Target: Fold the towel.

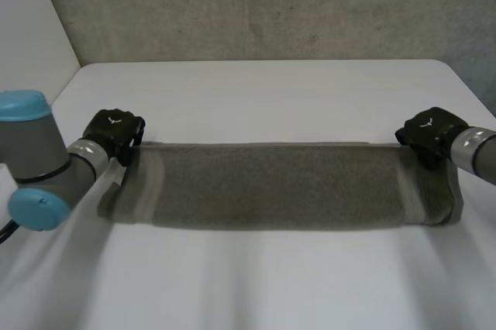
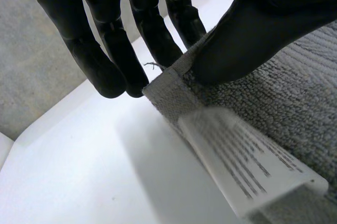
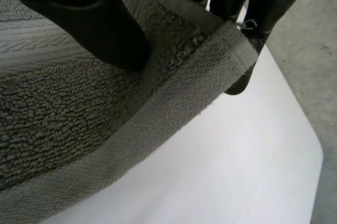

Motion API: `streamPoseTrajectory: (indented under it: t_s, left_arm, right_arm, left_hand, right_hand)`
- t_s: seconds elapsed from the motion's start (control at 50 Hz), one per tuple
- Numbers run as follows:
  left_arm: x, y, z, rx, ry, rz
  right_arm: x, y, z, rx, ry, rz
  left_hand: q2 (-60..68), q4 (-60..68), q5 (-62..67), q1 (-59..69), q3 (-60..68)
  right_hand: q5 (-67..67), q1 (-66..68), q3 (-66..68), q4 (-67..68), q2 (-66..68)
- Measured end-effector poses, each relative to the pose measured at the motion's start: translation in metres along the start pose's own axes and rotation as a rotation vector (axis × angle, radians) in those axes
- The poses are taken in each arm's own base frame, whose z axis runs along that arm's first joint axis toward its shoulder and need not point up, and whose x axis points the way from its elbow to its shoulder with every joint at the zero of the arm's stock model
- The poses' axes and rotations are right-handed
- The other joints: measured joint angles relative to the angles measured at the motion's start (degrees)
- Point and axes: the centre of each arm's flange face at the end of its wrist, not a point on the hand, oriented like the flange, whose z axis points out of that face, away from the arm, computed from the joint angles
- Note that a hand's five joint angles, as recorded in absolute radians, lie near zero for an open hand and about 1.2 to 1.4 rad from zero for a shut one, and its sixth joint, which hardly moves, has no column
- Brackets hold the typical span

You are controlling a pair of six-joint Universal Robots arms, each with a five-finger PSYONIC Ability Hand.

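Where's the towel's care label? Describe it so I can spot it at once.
On the white table the grey towel stretches as a long band. At the corner pinched by the left hand, a label juts from the hem: flat, white, with printed lines, unlike the fuzzy grey terry around it.

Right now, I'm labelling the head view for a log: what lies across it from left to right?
Left arm → left robot hand → towel → right robot hand → right arm.
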Motion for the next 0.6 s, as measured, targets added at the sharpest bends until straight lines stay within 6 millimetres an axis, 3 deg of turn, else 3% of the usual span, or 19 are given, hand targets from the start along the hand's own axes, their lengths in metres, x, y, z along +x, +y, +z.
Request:
streamPoseTrajectory:
  t_s: [0.1, 0.22, 0.26, 0.32, 0.38, 0.48, 0.6]
  left_arm:
    - [0.006, 0.009, 0.013, -0.016, -0.011, 0.045]
    - [0.016, 0.013, 0.014, -0.029, 0.001, 0.074]
    - [0.019, 0.013, 0.012, -0.032, 0.005, 0.078]
    - [0.023, 0.01, 0.009, -0.029, 0.012, 0.083]
    - [0.026, 0.002, 0.005, -0.011, 0.016, 0.087]
    - [0.02, -0.019, -0.002, 0.039, -0.008, 0.09]
    - [0.001, -0.054, -0.022, 0.108, -0.076, 0.084]
  right_arm:
    - [-0.005, 0.001, 0.021, 0.037, 0.062, -0.032]
    - [-0.009, 0.002, 0.033, 0.069, 0.097, -0.055]
    - [-0.012, 0.003, 0.036, 0.07, 0.099, -0.057]
    - [-0.014, 0.004, 0.038, 0.061, 0.105, -0.049]
    - [-0.013, 0.005, 0.038, 0.048, 0.115, -0.026]
    - [-0.002, -0.007, 0.026, 0.074, 0.158, 0.041]
    - [0.016, -0.033, -0.008, 0.151, 0.207, 0.117]
  left_hand:
    - [0.0, 0.0, 0.0, 0.0, 0.0]
    - [-2.0, -2.0, -0.9, -1.0, -2.3]
    - [-11.1, -11.8, -9.7, -7.6, -12.5]
    - [-40.0, -41.0, -37.7, -36.9, -40.5]
    - [-68.0, -69.5, -67.2, -64.2, -70.5]
    - [-72.3, -72.1, -72.4, -67.0, -74.6]
    - [-72.2, -72.1, -72.3, -67.0, -74.6]
  right_hand:
    - [0.0, 0.0, 0.0, 0.0, 0.0]
    - [-3.7, -3.3, -3.4, -3.6, -3.6]
    - [-24.5, -24.7, -23.4, -23.5, -25.4]
    - [-52.9, -51.2, -49.4, -49.6, -51.2]
    - [-63.9, -61.8, -62.4, -62.2, -62.7]
    - [-63.9, -62.9, -62.9, -62.3, -62.8]
    - [-63.9, -63.1, -62.9, -62.3, -62.8]
